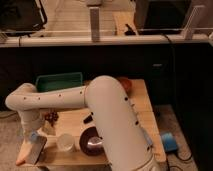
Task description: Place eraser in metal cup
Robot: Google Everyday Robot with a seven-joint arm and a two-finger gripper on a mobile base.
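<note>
here's the thick white arm (107, 107), rising from 6 o'clock, bending over the pale wooden worktop (142, 107) and sweeping out to 9 o'clock. there it folds sharply down, elbow tucked, wrist pointing at the near left corner. the tool (35, 149) sits low at 8 o'clock, grey and flat-looking with a blue spot above it, hovering above the worktop's edge. whether it is gripping anything, i cannot tell.

a small dark block (88, 119), likely the eraser though i can't be sure, lies flat near the worktop's centre, tight against the arm's left flank. the dark round metal cup (91, 142) stands at 6 o'clock from that block, near but apart from it, partly hidden by the arm. just at the cup's 9 o'clock stands a clear plastic cup (65, 142), between it and the tool.

a green rectangular tray (60, 81) is at 11 o'clock and a brown bowl (125, 84) at 1 o'clock.
</note>
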